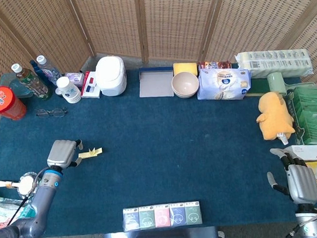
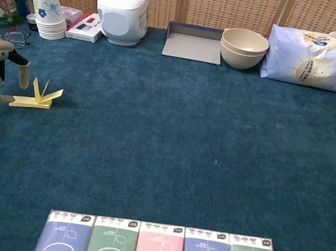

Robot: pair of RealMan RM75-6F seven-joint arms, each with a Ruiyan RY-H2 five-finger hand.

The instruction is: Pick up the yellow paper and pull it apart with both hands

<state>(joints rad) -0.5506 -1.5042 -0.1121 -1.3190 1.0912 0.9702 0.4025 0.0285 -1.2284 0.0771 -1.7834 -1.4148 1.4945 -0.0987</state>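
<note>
A woven wicker folding screen [image 1: 162, 20] is standing along the 12 o'clock side, and deep blue carpet [image 1: 176, 145] is covering the worktop under even light.

The left hand [image 1: 62, 153] sits low over the counter near its left edge, back upward, fingers [image 2: 24, 77] apart and pointing nearly level, holding nothing. Its forearm runs back toward the near left corner. The right hand [image 1: 300, 181] hovers by the near right corner, fingers spread, empty.
</note>
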